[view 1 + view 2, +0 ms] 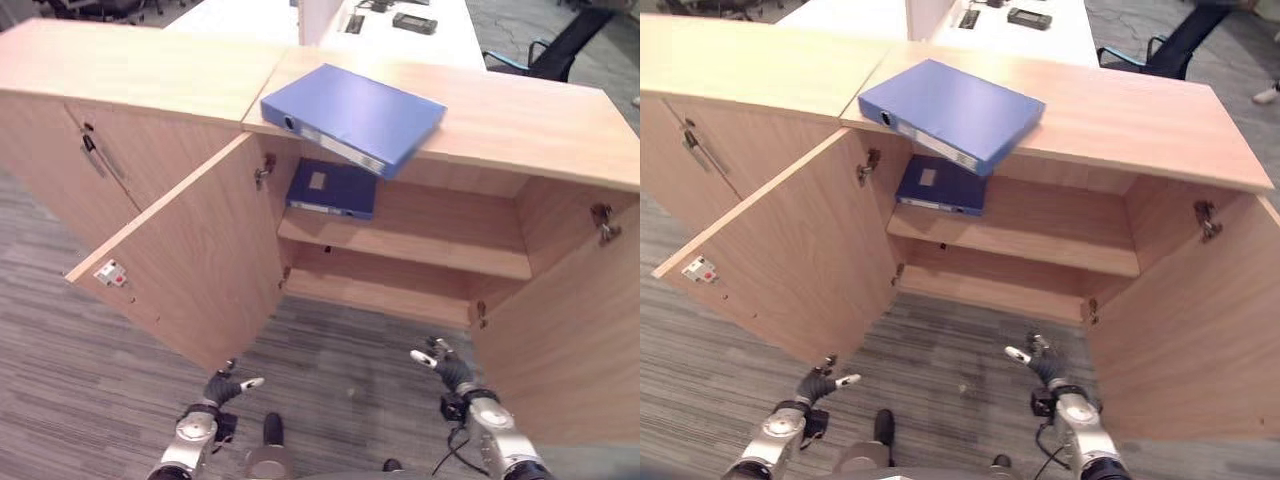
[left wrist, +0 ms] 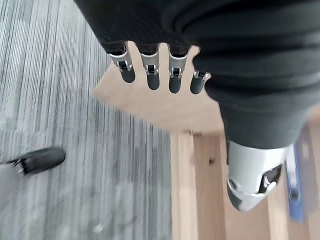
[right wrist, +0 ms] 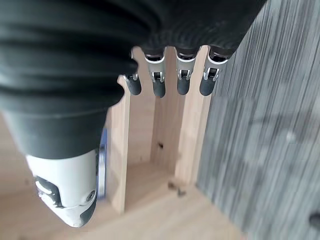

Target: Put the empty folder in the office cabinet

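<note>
With both hands low in frame, fingers relaxed and empty, reaching the blue folder overhanging the cabinet top called for a two-sided grasp.

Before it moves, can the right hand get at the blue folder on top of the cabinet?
Probably yes: the right hand hangs open and low, the folder overhangs the cabinet top's front edge, nothing between.
</note>
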Motion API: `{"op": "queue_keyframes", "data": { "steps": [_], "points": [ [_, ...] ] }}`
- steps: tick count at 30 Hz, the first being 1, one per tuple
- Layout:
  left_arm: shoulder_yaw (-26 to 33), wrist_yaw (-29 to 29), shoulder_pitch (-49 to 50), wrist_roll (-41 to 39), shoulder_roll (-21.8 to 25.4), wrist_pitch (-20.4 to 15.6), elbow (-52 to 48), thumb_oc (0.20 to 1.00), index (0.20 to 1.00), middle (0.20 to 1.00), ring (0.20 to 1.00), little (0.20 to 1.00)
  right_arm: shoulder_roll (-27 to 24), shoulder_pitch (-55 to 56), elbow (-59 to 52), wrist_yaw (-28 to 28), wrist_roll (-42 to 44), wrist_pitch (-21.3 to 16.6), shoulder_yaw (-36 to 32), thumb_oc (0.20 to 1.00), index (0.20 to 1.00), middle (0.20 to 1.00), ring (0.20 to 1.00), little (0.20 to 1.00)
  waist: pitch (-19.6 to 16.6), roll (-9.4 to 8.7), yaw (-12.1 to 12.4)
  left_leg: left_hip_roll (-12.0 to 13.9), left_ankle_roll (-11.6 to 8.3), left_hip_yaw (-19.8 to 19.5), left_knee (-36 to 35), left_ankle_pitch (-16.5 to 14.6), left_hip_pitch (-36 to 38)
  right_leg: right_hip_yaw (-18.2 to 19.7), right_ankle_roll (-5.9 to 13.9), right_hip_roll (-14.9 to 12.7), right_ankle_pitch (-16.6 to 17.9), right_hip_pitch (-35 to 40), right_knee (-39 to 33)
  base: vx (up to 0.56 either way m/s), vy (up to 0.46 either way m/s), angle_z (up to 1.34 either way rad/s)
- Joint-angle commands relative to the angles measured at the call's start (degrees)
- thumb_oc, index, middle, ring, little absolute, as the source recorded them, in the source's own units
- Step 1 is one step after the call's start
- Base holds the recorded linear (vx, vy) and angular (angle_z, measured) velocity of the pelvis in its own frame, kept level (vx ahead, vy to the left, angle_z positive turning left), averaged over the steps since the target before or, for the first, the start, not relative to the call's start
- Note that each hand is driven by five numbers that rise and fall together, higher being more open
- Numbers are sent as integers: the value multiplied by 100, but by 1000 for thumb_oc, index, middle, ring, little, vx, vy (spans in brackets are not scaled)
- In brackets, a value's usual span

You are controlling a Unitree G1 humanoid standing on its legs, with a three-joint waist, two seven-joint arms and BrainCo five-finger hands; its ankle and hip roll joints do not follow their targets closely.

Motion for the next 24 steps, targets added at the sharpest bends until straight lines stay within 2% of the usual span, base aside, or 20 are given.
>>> {"op": "queue_keyframes", "data": {
  "steps": [1, 2, 4, 5, 7, 10, 12, 14, 16, 17, 18, 20, 22, 24],
  "points": [
    [-104, 24, -135, 109, -48, -183, -87, 1000, 1000, 1000, 1000, 1000, -301, -323, -273, -87, -67, -274, 3, 1000, 1000, 1000, 1000, 1000, -48, 167, 126, 497, -421, 157, 114, -275, -262, -87, 326, -50, -652, -4, 304, 101, 297, -1],
    [-86, 30, -184, 94, 31, -186, -163, 1000, 1000, 1000, 1000, 1000, -226, -449, -171, -111, -82, -263, 45, 1000, 1000, 1000, 1000, 1000, -25, 111, 199, 390, -306, 228, 104, -358, -242, -82, 397, -182, -523, -178, 552, 102, 275, -17],
    [-60, 13, -209, 66, 100, -169, -210, 1000, 1000, 1000, 1000, 1000, -177, -526, -115, -136, -138, -248, 76, 1000, 1000, 1000, 1000, 1000, 6, 66, 232, 306, -213, 266, 64, -427, -191, -21, 437, -262, -313, -351, 873, 82, 191, -17],
    [-58, 12, -210, 66, 102, -169, -211, 1000, 1000, 1000, 1000, 1000, -174, -529, -113, -137, -139, -249, 76, 1000, 1000, 1000, 1000, 1000, 6, 60, 238, 301, -209, 274, 65, -430, -192, -10, 441, -269, -316, -363, 884, 94, 173, -13],
    [-49, 1, -250, 24, 181, -149, -271, 1000, 1000, 1000, 1000, 1000, -144, -509, -78, -169, -108, -261, -5, 1000, 1000, 1000, 1000, 1000, 94, 117, 173, 200, -89, 230, 10, -519, -68, 175, 434, -192, 20, -685, 1543, 98, 175, -8],
    [-45, -5, -283, 24, 208, -130, -297, 1000, 1000, 1000, 1000, 1000, -140, -493, -62, -185, -95, -262, -61, 1000, 1000, 1000, 1000, 1000, 164, 217, 100, 180, -11, 207, 7, -587, 22, 283, 412, -116, 139, -899, 1928, 56, 118, 8],
    [-71, -26, -292, 46, 241, -127, -329, 1000, 1000, 1000, 1000, 1000, -92, -452, -5, -218, -68, -281, -118, 1000, 1000, 1000, 1000, 1000, 201, 307, 36, 190, 32, 224, 7, -662, 88, 217, 426, -59, 121, -1046, 2120, 90, 95, 3],
    [-38, -59, -259, 69, 256, -123, -388, 1000, 1000, 1000, 1000, 1000, -31, -348, 116, -220, -16, -260, -212, 1000, 1000, 1000, 1000, 1000, 150, 331, -55, 135, -11, 222, 7, -808, 209, 104, 370, -52, -74, -1044, 1607, 192, 20, 1],
    [-52, -47, -301, 61, 260, -120, -345, 1000, 1000, 1000, 1000, 1000, -4, -335, 245, -240, 3, -242, -237, 1000, 1000, 1000, 1000, 1000, 151, 337, -118, 146, -70, 191, 7, -883, 270, 60, 368, -118, -85, -1180, 966, 170, -71, 2],
    [-49, -34, -321, 59, 258, -120, -323, 1000, 1000, 1000, 1000, 1000, 9, -321, 288, -245, 10, -233, -253, 1000, 1000, 1000, 1000, 1000, 168, 361, -164, 174, -105, 176, 7, -933, 333, 41, 396, -164, -5, -1271, 725, 282, -212, 3],
    [-18, 4, -351, 122, 252, -133, -205, 1000, 1000, 1000, 1000, 1000, 47, -301, 482, -229, -34, -197, -266, 1000, 1000, 1000, 1000, 1000, 229, 438, -310, 340, -234, 182, 7, -1038, 537, 39, 531, -403, 362, -1674, 313, 280, -258, 5],
    [-4, 26, -353, 155, 242, -147, -165, 1000, 1000, 1000, 1000, 1000, 61, -231, 547, -196, -57, -163, -292, 1000, 1000, 1000, 1000, 1000, 279, 476, -441, 445, -369, 169, 7, -1142, 743, 105, 579, -625, 663, -1828, 78, 235, -328, 18],
    [3, 22, -311, 176, 243, -158, -168, 1000, 1000, 1000, 1000, 1000, 43, -212, 656, -188, -85, -140, -321, 1000, 1000, 1000, 1000, 1000, 260, 451, -467, 486, -439, 184, 7, -1163, 830, 94, 579, -714, 899, -1809, 19, 142, -288, 18],
    [-11, -10, -274, 234, 223, -160, -167, 1000, 1000, 1000, 1000, 1000, 26, -131, 662, -154, -95, -104, -384, 1000, 1000, 1000, 1000, 1000, 172, 397, -476, 419, -489, 187, 7, -1186, 874, 117, 579, -738, 933, -1705, -58, 114, -164, 13]
  ]
}}
